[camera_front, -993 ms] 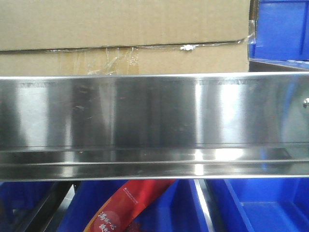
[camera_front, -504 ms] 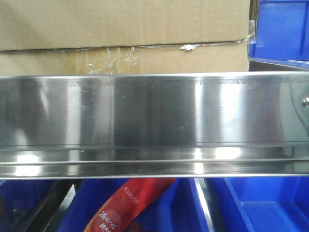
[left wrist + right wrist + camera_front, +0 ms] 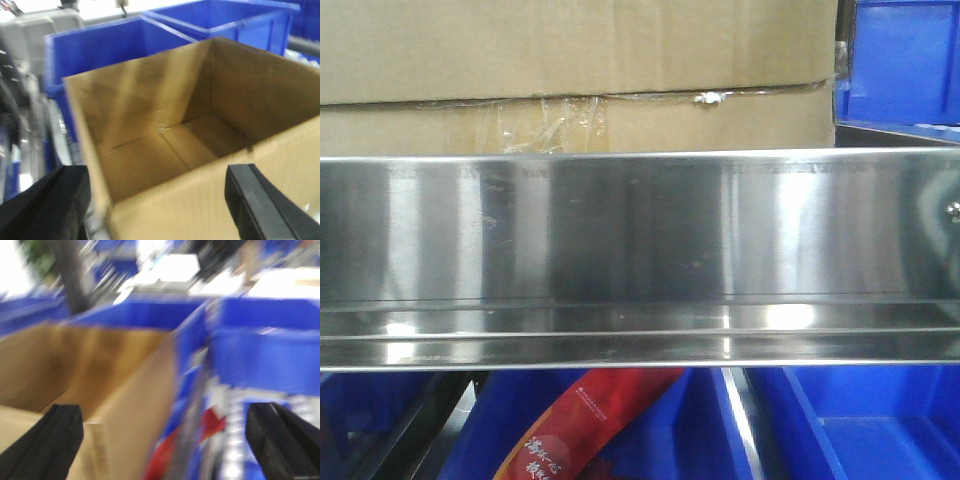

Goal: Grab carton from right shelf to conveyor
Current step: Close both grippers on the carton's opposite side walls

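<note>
L gripper, R gripper spread wide, empty; carton open-topped; red pkt script illegible.

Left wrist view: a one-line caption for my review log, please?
Open left pincer above the empty, open-topped carton's near wall; blue bins behind.

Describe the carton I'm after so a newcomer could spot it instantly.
Find the right shelf's wide, shiny steel rail; the carton shows directly above it. It is the only brown cardboard box, open-topped and empty, among blue plastic bins.
</note>
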You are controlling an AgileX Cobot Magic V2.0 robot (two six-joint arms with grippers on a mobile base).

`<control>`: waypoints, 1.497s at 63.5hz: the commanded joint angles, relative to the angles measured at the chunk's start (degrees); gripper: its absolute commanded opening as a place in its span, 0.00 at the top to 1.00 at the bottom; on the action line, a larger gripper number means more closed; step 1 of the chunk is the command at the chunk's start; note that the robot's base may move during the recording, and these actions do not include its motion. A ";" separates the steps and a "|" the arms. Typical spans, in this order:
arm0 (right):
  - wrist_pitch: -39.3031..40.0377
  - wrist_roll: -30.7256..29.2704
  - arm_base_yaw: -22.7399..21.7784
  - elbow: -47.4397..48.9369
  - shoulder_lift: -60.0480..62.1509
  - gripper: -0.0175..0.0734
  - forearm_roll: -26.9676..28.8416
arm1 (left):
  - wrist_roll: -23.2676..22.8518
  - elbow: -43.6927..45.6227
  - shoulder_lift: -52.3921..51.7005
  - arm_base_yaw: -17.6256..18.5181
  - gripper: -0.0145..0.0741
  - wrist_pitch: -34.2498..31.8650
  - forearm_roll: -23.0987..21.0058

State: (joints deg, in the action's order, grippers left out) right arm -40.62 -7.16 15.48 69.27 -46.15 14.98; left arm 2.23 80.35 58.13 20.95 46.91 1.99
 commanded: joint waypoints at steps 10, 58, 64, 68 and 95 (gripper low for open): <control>-15.28 -0.67 5.51 20.59 -18.23 0.19 -0.67 | -10.92 17.64 13.71 0.30 0.32 9.51 6.51; -29.34 15.86 10.12 50.70 -53.39 0.19 -16.98 | -15.71 34.71 38.37 -8.69 0.32 23.05 5.60; -29.34 15.86 9.84 50.70 -54.54 0.19 -16.60 | -14.37 34.71 39.96 -8.69 0.32 23.05 5.71; -29.34 15.86 9.84 50.70 -55.45 0.19 -16.60 | -14.37 34.71 40.87 -8.69 0.32 23.05 5.95; -29.34 15.86 9.84 50.70 -58.13 0.69 -16.60 | -14.28 34.71 43.82 -9.27 0.65 23.05 6.23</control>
State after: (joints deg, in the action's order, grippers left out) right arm -70.60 8.61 25.49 119.35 -104.57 -1.02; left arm -12.05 114.64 101.88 11.96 70.35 8.02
